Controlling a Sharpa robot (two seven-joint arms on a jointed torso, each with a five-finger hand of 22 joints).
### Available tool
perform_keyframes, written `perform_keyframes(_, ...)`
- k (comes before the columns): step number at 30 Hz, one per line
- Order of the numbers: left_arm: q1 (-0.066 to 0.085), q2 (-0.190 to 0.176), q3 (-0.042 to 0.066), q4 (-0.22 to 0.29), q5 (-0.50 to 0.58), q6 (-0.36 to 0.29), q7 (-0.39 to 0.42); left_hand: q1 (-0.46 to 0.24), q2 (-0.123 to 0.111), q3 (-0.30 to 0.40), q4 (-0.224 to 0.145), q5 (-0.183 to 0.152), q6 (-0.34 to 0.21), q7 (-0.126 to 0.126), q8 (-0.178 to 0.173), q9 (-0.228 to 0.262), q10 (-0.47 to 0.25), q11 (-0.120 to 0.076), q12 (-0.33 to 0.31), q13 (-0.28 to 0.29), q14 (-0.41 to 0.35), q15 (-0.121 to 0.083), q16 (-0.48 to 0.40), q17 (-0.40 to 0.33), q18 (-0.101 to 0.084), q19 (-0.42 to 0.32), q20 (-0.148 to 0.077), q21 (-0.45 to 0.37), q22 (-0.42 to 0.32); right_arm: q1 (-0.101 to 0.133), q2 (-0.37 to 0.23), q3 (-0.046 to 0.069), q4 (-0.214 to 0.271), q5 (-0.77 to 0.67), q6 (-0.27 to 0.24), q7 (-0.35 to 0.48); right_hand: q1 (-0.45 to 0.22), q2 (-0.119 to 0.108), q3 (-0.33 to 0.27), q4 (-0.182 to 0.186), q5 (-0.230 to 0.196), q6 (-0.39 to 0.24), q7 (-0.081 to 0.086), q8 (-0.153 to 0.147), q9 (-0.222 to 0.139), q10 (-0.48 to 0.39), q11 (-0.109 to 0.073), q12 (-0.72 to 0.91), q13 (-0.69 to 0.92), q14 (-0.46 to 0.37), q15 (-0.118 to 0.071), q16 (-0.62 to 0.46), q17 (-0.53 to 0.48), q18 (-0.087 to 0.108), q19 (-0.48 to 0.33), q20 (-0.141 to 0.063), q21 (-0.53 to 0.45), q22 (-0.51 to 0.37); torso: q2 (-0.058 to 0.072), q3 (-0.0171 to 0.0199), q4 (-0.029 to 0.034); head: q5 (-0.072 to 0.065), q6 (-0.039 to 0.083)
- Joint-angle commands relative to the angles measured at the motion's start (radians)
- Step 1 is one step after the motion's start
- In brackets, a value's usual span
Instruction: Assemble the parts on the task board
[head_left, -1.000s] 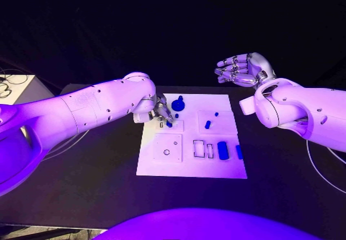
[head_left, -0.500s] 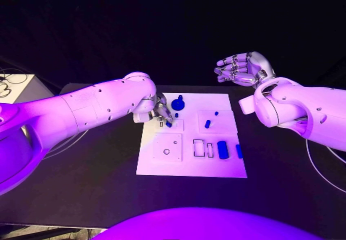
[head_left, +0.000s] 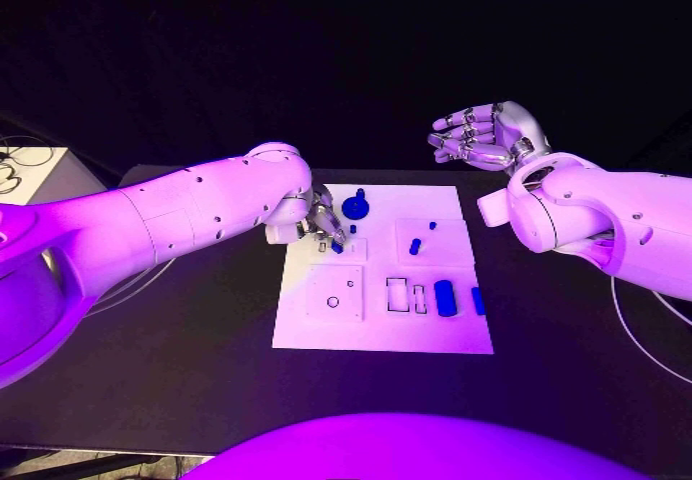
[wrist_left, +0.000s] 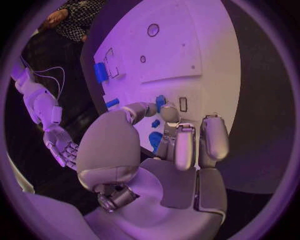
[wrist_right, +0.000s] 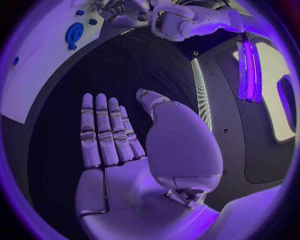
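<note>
Nothing has moved since 1 second ago. Head view: black table in a dark room; white task board central. Left hand, at the board's 11 o'clock, pinches a small blue part; its axis is unclear. Right hand hovers at 1 o'clock, fingers nearly straight. Right wrist view: its fingers lie straight, holding nothing.

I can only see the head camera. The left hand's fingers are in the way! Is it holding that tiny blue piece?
Observer: In the left wrist view, the left hand's thumb and a fingertip touch a small blue part from either side; I can't tell if it's gripped.
Operator: What's next to it?
Observer: A little rectangular slot in the task board, with nothing in it.
Operator: Is the other hand holding something?
Observer: No. The right wrist view shows the right hand with a bare palm and straight fingers.
</note>
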Motion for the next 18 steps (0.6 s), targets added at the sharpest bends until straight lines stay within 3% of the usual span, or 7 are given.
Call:
perform_keyframes(1, -0.008, 0.002, -0.006, 0.001, -0.011, 0.002, -0.003, -0.002, 0.011, 0.165, -0.168, 0.004, 0.039, -0.036, 0.007, 0.001, 0.003, -0.004, 0.001, 0.002, 0.062, -0.007, 0.006, 0.092, -0.015, 0.008, -0.001, 0.005, 0.001, -0.001, 0.001, 0.0, 0.001, -0.003, 0.014, 0.008, -0.002, 0.005, 0.0, -0.006, 0.002, -0.002, 0.008, -0.005, -0.001, 0.001, 0.007, -0.003, -0.001, -0.003, 0.003, -0.004, -0.001, 0.006, -0.005, 0.0, 0.0, -0.001, 0.0, -0.0002, -0.0004, -0.001, 0.0)
perform_keyframes(12, -0.008, -0.024, -0.004, 0.03, -0.005, -0.053, 0.012, -0.002, 0.011, 0.166, -0.169, 0.005, 0.039, -0.037, 0.008, 0.002, 0.004, -0.004, 0.001, 0.003, 0.063, -0.007, 0.007, 0.093, -0.016, 0.009, -0.002, 0.006, 0.003, -0.001, -0.001, 0.0, 0.001, -0.003, 0.014, 0.007, -0.002, 0.006, -0.001, -0.007, 0.003, -0.001, 0.008, -0.007, -0.002, 0.001, 0.007, -0.004, -0.001, -0.003, 0.004, -0.006, -0.005, 0.006, -0.005, 0.0, 0.0, -0.006, -0.001, -0.0001, 0.0006, -0.002, -0.001)
perform_keyframes(18, -0.008, -0.049, 0.004, 0.062, 0.001, -0.1, 0.023, -0.002, 0.009, 0.167, -0.172, 0.01, 0.041, -0.038, 0.01, 0.004, 0.007, -0.005, 0.004, 0.008, 0.064, -0.008, 0.008, 0.097, -0.016, 0.009, -0.002, 0.006, 0.004, -0.001, -0.002, 0.0, 0.001, -0.003, 0.014, 0.007, -0.002, 0.006, -0.001, -0.007, 0.003, -0.001, 0.008, -0.007, -0.002, 0.001, 0.007, -0.004, -0.001, -0.003, 0.004, -0.006, -0.005, 0.006, -0.005, 0.0, 0.0, -0.006, -0.002, -0.0007, 0.0009, -0.003, 0.0)
